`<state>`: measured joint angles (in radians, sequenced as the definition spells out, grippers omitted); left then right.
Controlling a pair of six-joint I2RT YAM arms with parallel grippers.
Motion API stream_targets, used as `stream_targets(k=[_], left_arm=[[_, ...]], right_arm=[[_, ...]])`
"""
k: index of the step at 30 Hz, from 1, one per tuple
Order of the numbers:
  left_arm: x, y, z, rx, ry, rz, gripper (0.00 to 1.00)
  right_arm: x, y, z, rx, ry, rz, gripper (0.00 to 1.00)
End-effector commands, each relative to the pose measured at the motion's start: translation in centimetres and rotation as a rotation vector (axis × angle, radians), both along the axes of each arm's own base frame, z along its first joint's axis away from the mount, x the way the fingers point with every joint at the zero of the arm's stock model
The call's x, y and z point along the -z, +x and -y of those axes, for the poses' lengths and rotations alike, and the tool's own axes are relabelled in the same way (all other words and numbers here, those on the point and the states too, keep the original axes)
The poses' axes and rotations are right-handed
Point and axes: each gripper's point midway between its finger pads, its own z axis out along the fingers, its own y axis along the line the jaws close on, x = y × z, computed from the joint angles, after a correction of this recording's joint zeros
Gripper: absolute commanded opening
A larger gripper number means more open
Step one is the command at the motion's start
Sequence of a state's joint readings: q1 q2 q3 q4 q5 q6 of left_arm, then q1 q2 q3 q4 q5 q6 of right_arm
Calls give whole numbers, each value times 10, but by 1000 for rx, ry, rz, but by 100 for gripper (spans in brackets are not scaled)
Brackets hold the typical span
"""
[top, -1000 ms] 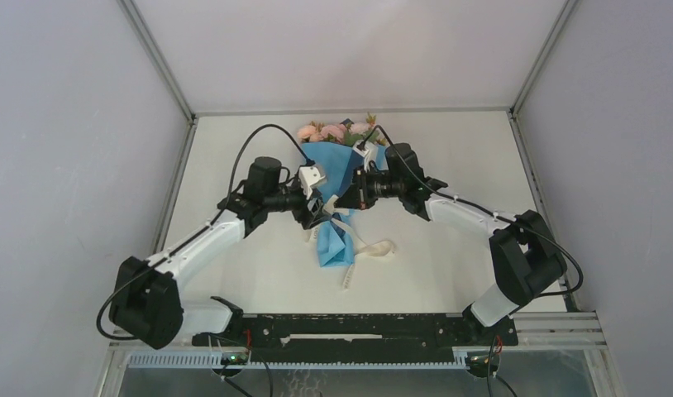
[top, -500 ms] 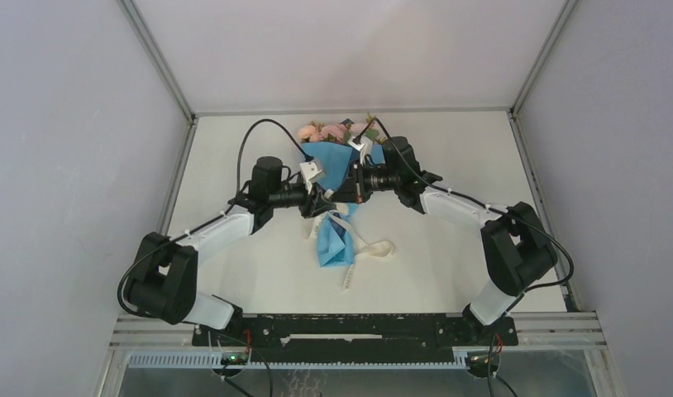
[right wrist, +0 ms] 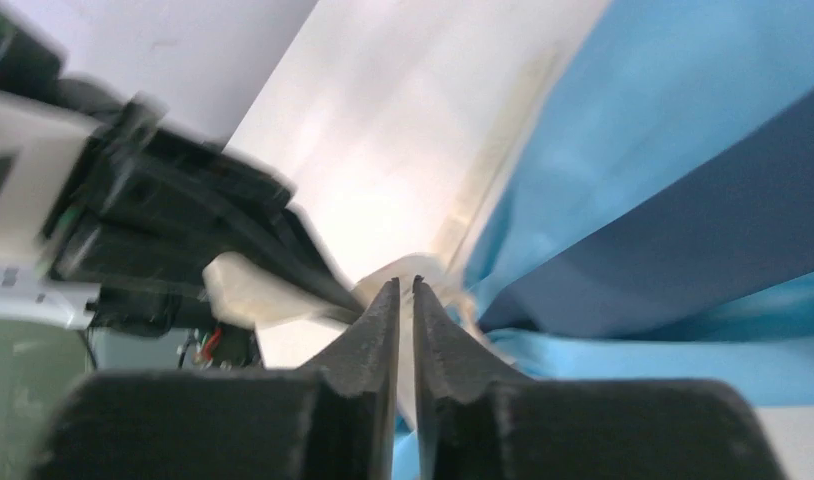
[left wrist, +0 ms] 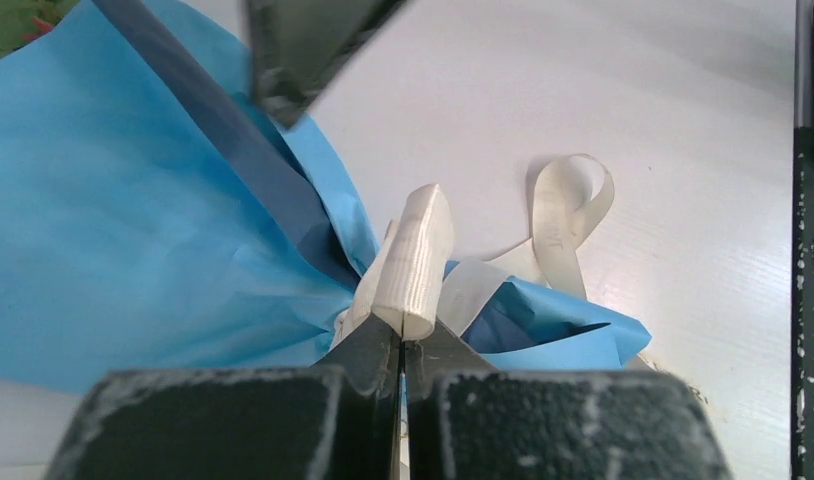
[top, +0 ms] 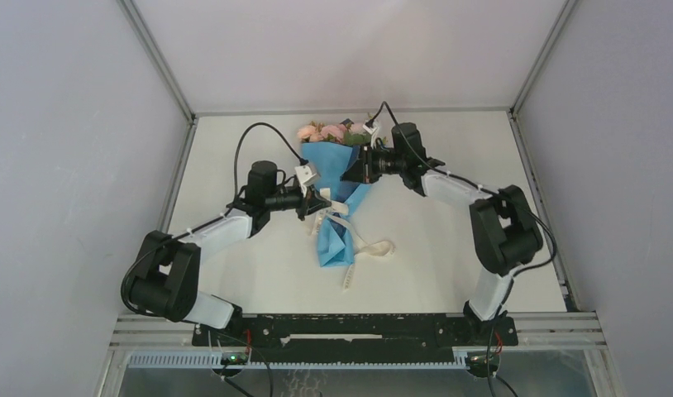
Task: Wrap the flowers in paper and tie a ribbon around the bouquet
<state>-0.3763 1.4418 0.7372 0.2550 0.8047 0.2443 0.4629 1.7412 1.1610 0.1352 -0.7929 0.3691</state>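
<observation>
Shows a white flat table (top: 449, 273) as the floor of the top view. Has on it, centre toward 12 o'clock, a bouquet (top: 326, 159): cone of thin light-blue paper (top: 333, 246) with a dark navy strip down its middle, wide mouth at 12, crumpled tail trailing to 6. Carries pale pink and peach blooms (top: 329, 131) with green leaves at that mouth. Wraps a narrow cream ribbon (top: 383, 247) at the cone's pinched waist, loose loops lying toward 4 o'clock on the table. Puts the left gripper (left wrist: 401, 335) at 9 o'clock of the waist, jaws pressed together on a folded bight of the ribbon. Puts the right gripper (right wrist: 404, 285) at 2 o'clock of the waist, jaws a slim gap apart, nothing visible between them.
</observation>
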Motion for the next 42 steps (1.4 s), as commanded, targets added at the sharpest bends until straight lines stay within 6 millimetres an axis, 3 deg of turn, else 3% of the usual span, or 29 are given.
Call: stream_targets(k=[1,5,9,12,17,22,34,38,42], left_arm=[[-20,-2,4,69,-37,137,0],[-21,-1,2,79,-25,176,0],[-23,-2,3,99,-26,194,0],[-25,2,3,94,-25,212,0],[-24,7,-1,79,-17,222,0],[-20,10,-1,80,-10,229,0],[-17,25,-2,63,-3,253,0],[-11,30,-6,47,10,259,0],[-10,32,-5,41,-1,252,0]], right_arm=[[13,28,-15,-22,-43,44,13],[42,21,-23,-121,-132,-17,10],[55,21,-25,-179,-192,-27,11],[62,10,-26,-257,-205,-54,11],[64,-18,-28,-414,-132,-91,12],[64,-32,-33,-490,-50,-137,18],[63,-34,-40,-551,82,-146,26],[59,-35,-38,-554,96,-111,31],[64,-36,-41,-528,83,-105,46]])
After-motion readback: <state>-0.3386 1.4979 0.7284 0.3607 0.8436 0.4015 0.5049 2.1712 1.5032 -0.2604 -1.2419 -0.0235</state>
